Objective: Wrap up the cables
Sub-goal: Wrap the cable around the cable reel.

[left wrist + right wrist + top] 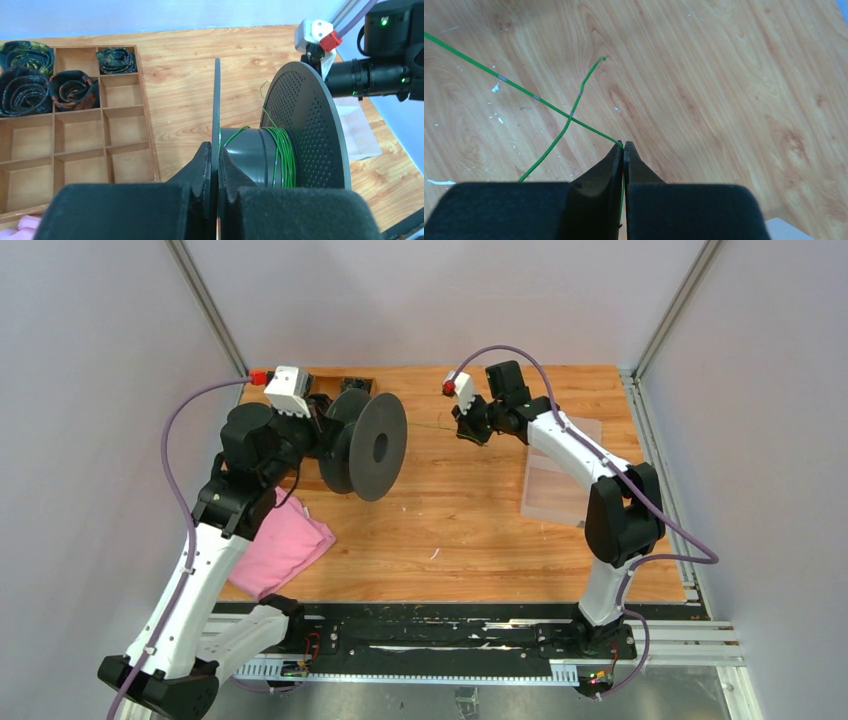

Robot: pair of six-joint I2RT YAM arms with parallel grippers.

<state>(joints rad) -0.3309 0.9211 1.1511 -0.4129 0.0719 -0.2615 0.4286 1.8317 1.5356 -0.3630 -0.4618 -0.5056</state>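
A dark grey spool (365, 445) is held up in the air above the back left of the wooden table. My left gripper (215, 150) is shut on its near flange (217, 100), one finger on each side of the thin disc. Several turns of thin green cable (282, 155) lie around the hub beside the perforated far flange (310, 130). My right gripper (624, 145) is shut on the green cable (524, 91), which runs taut from its tips up to the left. A loose end (579, 97) curls across that strand. In the top view the right gripper (462, 430) hovers to the right of the spool.
A pink cloth (285, 545) lies at the table's front left under the left arm. A wooden divided tray (102, 125) holding rolled ties sits behind the spool. A clear plastic container (560, 480) rests on the right beneath the right arm.
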